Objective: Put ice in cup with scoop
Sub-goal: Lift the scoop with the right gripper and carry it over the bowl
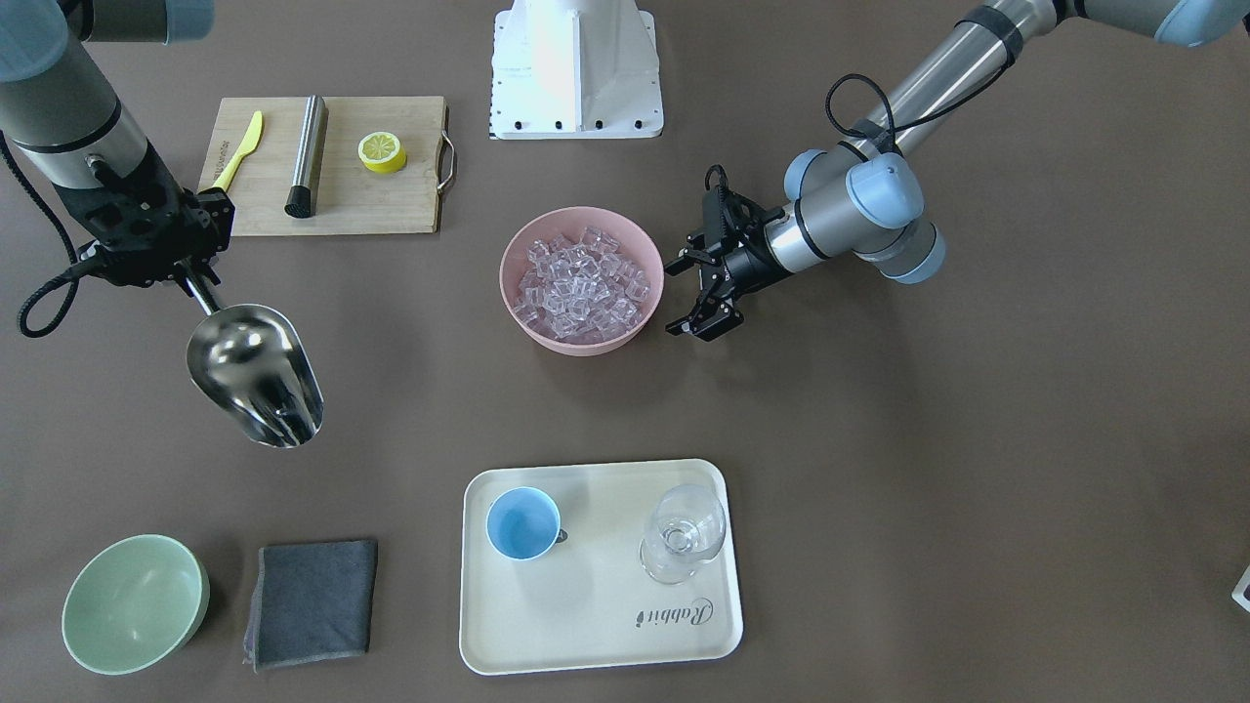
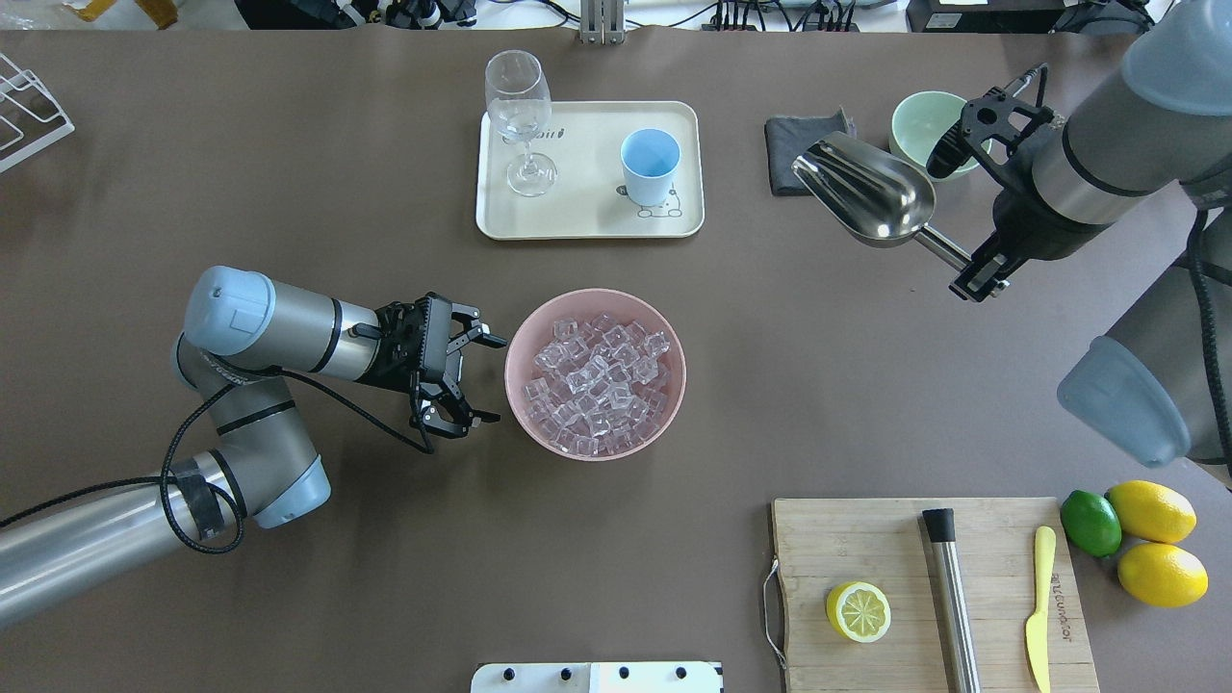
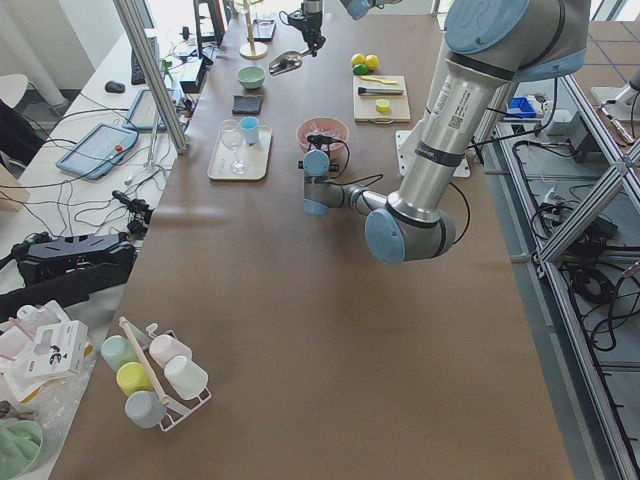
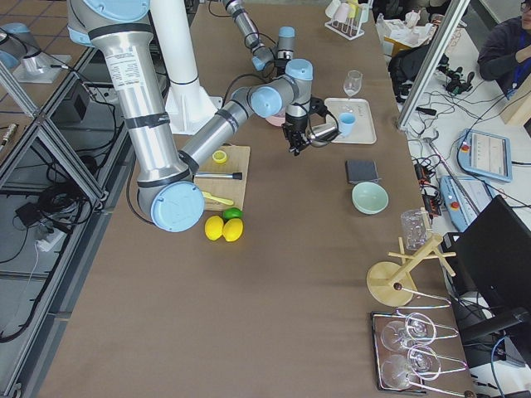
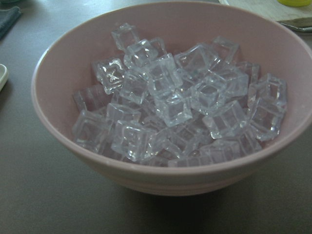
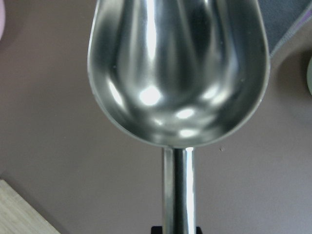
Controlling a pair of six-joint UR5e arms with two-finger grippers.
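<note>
A long brown table [image 2: 289, 144] filled the scene. The side views alone showed the room around it: aluminium framing, cables, tablets, and a seated person [image 4: 508, 48] at one edge.

The left gripper [image 2: 493, 377] lay low, jaws spread wide, just beside the pink bowl [image 2: 511, 371] and holding nothing. The right gripper [image 2: 974, 277] was clamped on the rod handle of the scoop [image 2: 871, 197], which hung above bare table near the grey cloth [image 2: 799, 140] and green bowl [image 2: 919, 120], well apart from the pink bowl.

A cream tray [image 2: 577, 207] carried the cup [image 2: 650, 164], upright and light blue, beside a stemmed glass [image 2: 520, 106]. The ice [image 2: 597, 385] sat heaped in the pink bowl, clear and glassy.

The right wrist view showed the scoop's polished trough up close, holding only reflections. The left wrist view showed single cubes piled almost to the rim. The overhead and side views caught the lemons [image 2: 1150, 510] and lime [image 2: 1090, 523] beside the cutting board [image 2: 866, 539].
</note>
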